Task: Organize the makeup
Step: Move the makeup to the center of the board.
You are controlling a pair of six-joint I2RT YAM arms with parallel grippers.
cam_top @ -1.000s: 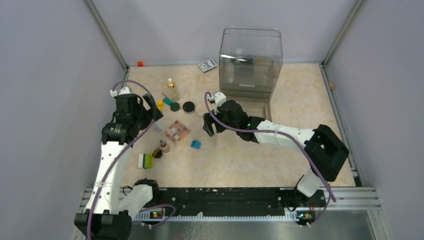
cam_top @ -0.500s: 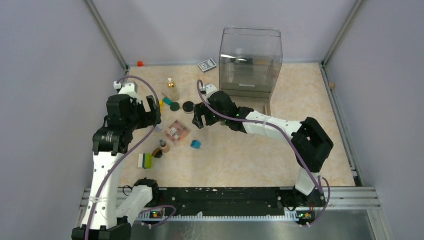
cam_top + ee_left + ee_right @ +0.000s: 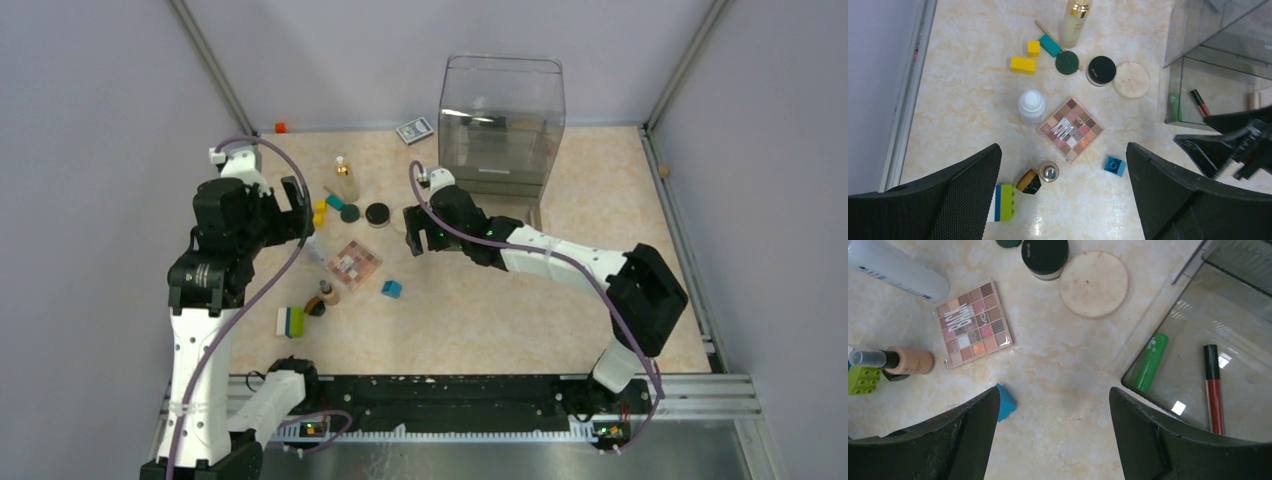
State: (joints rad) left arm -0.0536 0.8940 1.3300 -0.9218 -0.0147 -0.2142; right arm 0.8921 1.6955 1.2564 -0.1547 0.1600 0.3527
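Fingers [image 3: 948, 200] of the left gripper [image 3: 300, 215] stood as wide apart as they go, holding nothing. The right gripper [image 3: 412, 232] was also spread wide and empty, its fingers [image 3: 948, 440] clear of everything.

The table [image 3: 560, 300] lay bare from 3 to 6 o'clock. The clutter sat toward 9 o'clock, near the left wall rail [image 3: 913, 75], with the clear case [image 3: 500, 120] at 12.

In the left wrist view the checkered palette [image 3: 1071, 129] lay between the fingertips toward 12 o'clock. The white bottle [image 3: 1031, 106] was just beside it at 10 and the tan tube [image 3: 1049, 171] at 7. Below the right gripper, the beige disc [image 3: 1093, 284] lay at 12, touching the black compact [image 3: 1044, 257].

Only the wrist views showed a green tube [image 3: 1150, 362] and a red lip gloss [image 3: 1214, 387] lying apart in the case's tray. Only the overhead and left wrist views showed parts of both arms.
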